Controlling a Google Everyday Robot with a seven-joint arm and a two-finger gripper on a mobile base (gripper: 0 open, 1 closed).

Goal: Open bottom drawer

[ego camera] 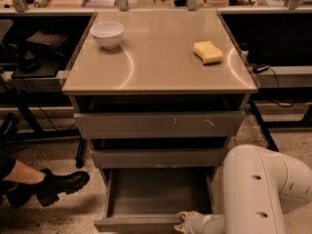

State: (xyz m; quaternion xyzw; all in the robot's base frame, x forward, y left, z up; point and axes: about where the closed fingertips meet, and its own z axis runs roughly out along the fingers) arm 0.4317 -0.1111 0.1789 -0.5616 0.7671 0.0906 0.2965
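The arm (263, 194) is filling the lower right corner, its fat white shell lying close to the camera and sloping down toward the left. Out of it the slimmer pale wrist (207, 224) is running level along the bottom edge, pointing left. At its end the tool (181, 222) is sitting very low, just right of bottom centre, its yellowish tip facing left.
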